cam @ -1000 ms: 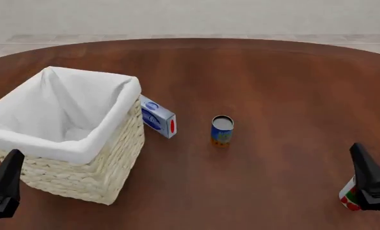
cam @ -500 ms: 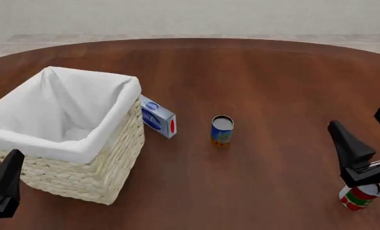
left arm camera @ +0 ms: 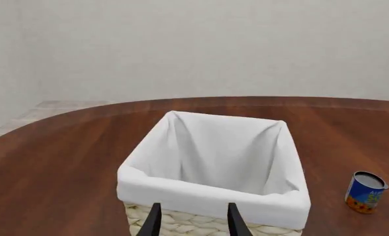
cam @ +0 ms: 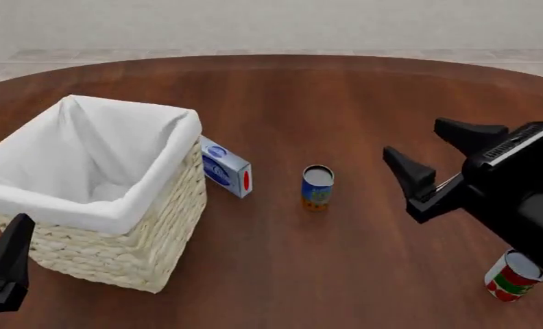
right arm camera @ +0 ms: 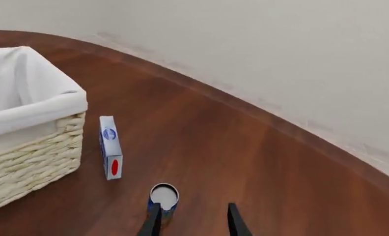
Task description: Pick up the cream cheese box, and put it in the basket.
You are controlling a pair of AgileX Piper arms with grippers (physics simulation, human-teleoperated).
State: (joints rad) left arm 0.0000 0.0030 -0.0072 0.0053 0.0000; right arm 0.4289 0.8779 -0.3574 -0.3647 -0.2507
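The cream cheese box [cam: 225, 166] stands on its long edge on the table, right beside the basket's [cam: 134, 253] right wall, with its red oval end facing me. The right wrist view also shows the box [right arm camera: 110, 146] next to the basket [right arm camera: 31, 147]. My right gripper [cam: 416, 140] hangs open and empty above the table, well right of the box and just right of the blue-and-yellow can. My left gripper [left arm camera: 193, 222] is open and empty too, low at the near left, just in front of the basket [left arm camera: 214, 194].
A blue-and-yellow can [cam: 317, 186] stands upright between the box and my right gripper. A red-and-green can [cam: 514, 275] sits at the near right, under the right arm. The round brown table's far edge [cam: 271, 58] curves along the back.
My right arm has lifted from the near right corner and swung left and forward over the table, uncovering the red-and-green can. The left arm, box and basket stayed still.
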